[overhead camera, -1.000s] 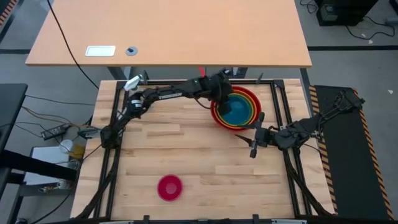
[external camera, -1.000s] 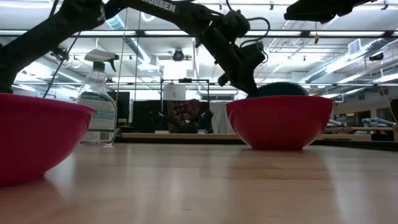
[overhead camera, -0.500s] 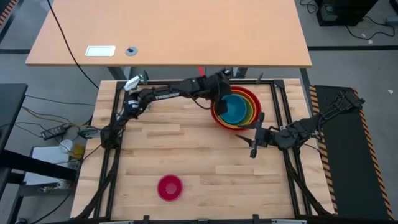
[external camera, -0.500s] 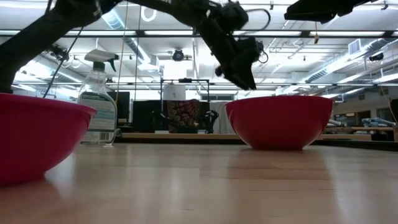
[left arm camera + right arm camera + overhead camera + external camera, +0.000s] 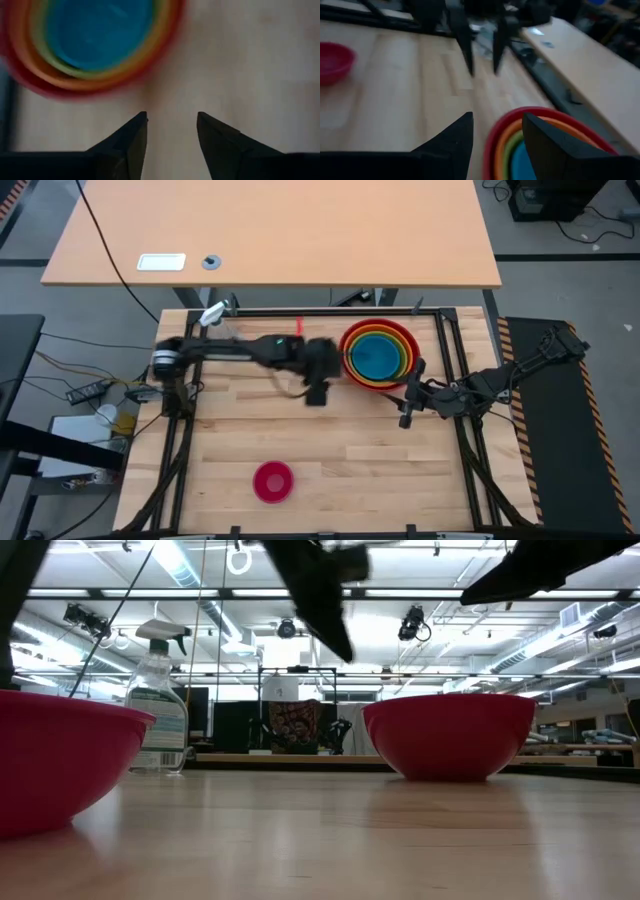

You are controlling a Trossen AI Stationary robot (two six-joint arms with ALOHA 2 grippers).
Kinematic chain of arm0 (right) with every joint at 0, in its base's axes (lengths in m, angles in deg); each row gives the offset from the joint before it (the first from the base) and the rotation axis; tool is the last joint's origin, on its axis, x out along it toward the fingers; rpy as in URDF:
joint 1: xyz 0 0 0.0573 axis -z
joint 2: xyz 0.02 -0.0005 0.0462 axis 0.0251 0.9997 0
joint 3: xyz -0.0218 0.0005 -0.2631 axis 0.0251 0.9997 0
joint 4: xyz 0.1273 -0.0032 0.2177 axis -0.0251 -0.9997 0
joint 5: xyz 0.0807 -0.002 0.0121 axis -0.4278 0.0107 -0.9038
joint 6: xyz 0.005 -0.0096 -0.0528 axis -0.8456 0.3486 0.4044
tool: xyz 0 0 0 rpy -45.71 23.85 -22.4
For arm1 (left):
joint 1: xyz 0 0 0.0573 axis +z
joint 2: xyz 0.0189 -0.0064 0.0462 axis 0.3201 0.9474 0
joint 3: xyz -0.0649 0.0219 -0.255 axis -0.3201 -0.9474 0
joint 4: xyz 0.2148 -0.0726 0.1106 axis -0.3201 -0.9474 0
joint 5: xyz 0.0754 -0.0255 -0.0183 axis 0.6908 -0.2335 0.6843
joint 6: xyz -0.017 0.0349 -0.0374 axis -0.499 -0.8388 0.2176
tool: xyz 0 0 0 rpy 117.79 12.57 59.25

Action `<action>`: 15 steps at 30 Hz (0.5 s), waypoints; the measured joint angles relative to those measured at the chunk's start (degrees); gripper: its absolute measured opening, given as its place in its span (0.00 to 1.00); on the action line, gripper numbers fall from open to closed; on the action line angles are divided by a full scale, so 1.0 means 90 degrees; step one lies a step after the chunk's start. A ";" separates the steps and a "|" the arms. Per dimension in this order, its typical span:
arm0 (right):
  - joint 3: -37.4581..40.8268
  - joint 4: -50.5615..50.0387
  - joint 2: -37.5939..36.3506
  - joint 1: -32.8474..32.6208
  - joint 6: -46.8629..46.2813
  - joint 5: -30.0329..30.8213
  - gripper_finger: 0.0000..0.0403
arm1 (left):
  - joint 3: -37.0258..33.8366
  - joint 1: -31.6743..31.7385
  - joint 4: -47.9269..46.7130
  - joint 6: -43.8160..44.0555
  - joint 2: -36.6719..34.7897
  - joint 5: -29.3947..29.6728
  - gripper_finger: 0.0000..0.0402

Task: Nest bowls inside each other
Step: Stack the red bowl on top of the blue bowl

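Observation:
Four bowls sit nested at the table's far right: red (image 5: 346,358) outermost, then orange (image 5: 402,340), lime green (image 5: 353,343) and blue (image 5: 377,357) innermost. The red one stands on its base (image 5: 450,772). The magenta pink bowl (image 5: 273,481) stands alone near the front edge. My left gripper (image 5: 316,394) hangs open over bare wood just left of the stack (image 5: 85,45), nothing between its fingers (image 5: 171,120). My right gripper (image 5: 405,418) hovers open near the stack's near right side (image 5: 496,120).
A clear spray bottle (image 5: 158,700) with a white nozzle (image 5: 212,313) stands at the table's far left corner. Black frame rails (image 5: 300,311) run along the table's far and side edges. Bare wood (image 5: 380,470) lies between the pink bowl and the stack.
My left gripper has let go of the blue bowl, which has dropped from above the red rim down into the stack. The gripper has then risen and swung quickly away from the stack, toward the table's left and near edges.

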 joint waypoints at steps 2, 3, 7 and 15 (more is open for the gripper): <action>0.0000 0.0002 0.0000 0.0036 -0.0005 -0.0236 0.44 | -0.0632 -0.0228 -0.0035 0.0601 -0.0534 -0.0323 0.41; 0.0000 -0.0003 0.0002 0.0044 -0.0005 -0.0295 0.44 | -0.0911 -0.0356 -0.0046 0.0906 -0.0764 -0.0520 0.41; 0.0000 -0.0025 0.0029 0.0049 0.0037 -0.0407 0.44 | -0.1944 -0.0979 0.0005 0.1957 -0.1405 -0.1266 0.40; 0.0000 -0.0002 0.0178 0.0194 0.0180 -0.0407 0.44 | -0.2920 -0.2027 0.0658 0.4013 -0.1319 -0.1300 0.40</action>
